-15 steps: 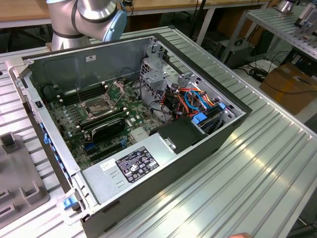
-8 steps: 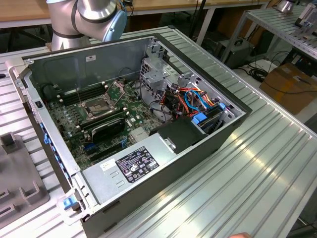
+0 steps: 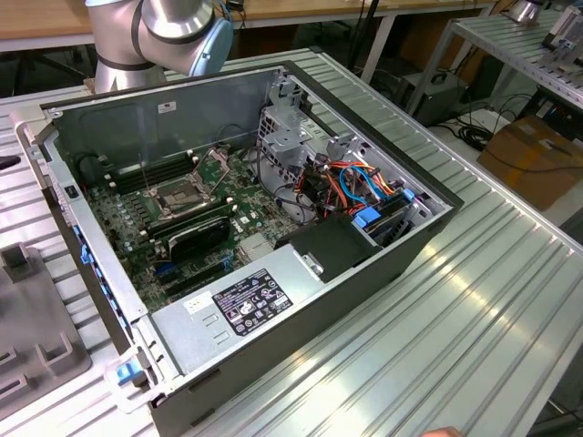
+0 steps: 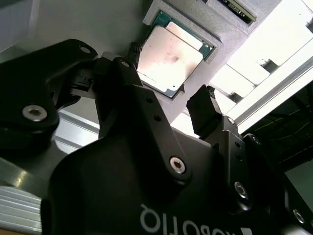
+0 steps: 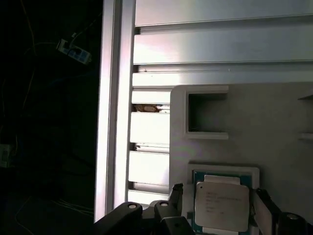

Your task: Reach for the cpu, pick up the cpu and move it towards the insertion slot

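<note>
Two black fingers (image 4: 146,112) of the gripper (image 4: 162,81) stand spread, pinching nothing. Straight ahead of them, in line with the gap between the tips, lies the cpu (image 4: 168,58), flat and face up in a shallow square recess of a pale grey tray (image 5: 283,127). I judge that the tips are close to it but not yet touching. The second wrist view gives the spread of the fingers. The first wrist view gives the alignment, with one finger off each flank and the chip's sides roughly square to them. Farthest off, the exterior view gives the insertion slot (image 3: 182,196), inside the open computer case (image 3: 137,118).
</note>
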Available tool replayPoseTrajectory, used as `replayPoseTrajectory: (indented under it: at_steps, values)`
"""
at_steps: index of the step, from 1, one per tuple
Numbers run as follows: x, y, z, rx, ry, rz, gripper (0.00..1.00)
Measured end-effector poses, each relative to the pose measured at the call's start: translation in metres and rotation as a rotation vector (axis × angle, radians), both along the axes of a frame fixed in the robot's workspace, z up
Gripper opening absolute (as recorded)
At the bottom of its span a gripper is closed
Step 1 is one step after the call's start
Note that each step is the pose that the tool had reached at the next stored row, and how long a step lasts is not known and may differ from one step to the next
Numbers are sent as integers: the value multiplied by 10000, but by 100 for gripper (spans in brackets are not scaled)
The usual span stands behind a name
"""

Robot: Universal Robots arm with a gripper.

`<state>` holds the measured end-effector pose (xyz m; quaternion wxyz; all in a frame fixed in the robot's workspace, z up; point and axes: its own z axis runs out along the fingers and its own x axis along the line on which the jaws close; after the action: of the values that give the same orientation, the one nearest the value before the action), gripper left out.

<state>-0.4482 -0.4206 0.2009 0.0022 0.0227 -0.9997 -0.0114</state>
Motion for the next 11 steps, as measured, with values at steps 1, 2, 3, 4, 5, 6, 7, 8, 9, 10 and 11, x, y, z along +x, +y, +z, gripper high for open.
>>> replayPoseTrajectory:
  at_steps: [1,2,3,4,5,6,7,8,9,10,11]
  values:
    - [0,-1,-7,-3,0,-1,66]
    - [0,-5,-13,-4,1,0,66]
    - [1,-15,-18,-4,-2,2,66]
    - [0,-20,-21,-11,-1,1,66]
    - [0,-24,-29,-21,-3,-1,66]
    - [0,-26,-38,-26,-2,-2,66]
    - [0,-34,-58,-33,-1,0,66]
    - [1,-39,-79,-35,-2,-1,66]
    - [9,-39,-90,-44,0,-1,66]
    - [13,-40,-96,-45,0,0,66]
    - [15,-39,-102,-45,-2,-1,66]
